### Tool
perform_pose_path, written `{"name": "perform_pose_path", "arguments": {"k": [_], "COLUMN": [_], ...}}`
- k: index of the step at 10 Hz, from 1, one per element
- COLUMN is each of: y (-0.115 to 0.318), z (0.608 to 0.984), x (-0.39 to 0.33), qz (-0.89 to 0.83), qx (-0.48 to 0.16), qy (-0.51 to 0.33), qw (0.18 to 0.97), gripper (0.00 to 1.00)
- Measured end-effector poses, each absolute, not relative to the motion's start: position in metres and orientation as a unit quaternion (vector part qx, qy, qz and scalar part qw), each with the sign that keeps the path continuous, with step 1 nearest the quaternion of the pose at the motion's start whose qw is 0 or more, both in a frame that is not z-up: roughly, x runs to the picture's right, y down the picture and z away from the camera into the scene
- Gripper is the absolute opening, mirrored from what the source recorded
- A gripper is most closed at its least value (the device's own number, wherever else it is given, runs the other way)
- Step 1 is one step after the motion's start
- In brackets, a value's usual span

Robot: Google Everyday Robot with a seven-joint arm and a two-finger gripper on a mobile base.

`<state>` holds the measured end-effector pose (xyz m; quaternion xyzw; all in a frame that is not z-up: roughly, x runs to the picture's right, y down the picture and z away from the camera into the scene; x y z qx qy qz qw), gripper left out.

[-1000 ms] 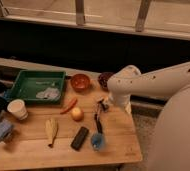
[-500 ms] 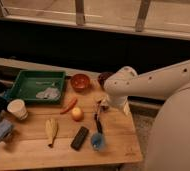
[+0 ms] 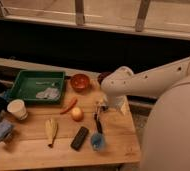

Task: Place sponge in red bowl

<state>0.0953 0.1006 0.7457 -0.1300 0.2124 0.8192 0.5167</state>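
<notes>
The claw (image 3: 101,107) hangs over the right half of the desk (image 3: 123,145); whether it is clenched or released I cannot tell. Just in front of it lies a dark item (image 3: 97,123), then a blue item (image 3: 98,142), possibly the sponge, near the front edge. The red bowl (image 3: 80,82) sits at the far edge beside the green tray (image 3: 18,85), with bare desk between bowl and claw.

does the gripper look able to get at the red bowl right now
Probably yes. The gripper hangs well above the table, and the red bowl sits close by toward the back edge, beside the green tray. Nothing stands between them; the red chili lies off that line.
</notes>
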Motion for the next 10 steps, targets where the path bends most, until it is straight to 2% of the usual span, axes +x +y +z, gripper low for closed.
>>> {"name": "perform_pose_path", "arguments": {"k": [10], "y": [0.111], "z": [0.745], "x": [-0.02], "qz": [0.757], "qx": [-0.174], "qy": [0.192], "qw": [0.6], "gripper": [0.8]}}
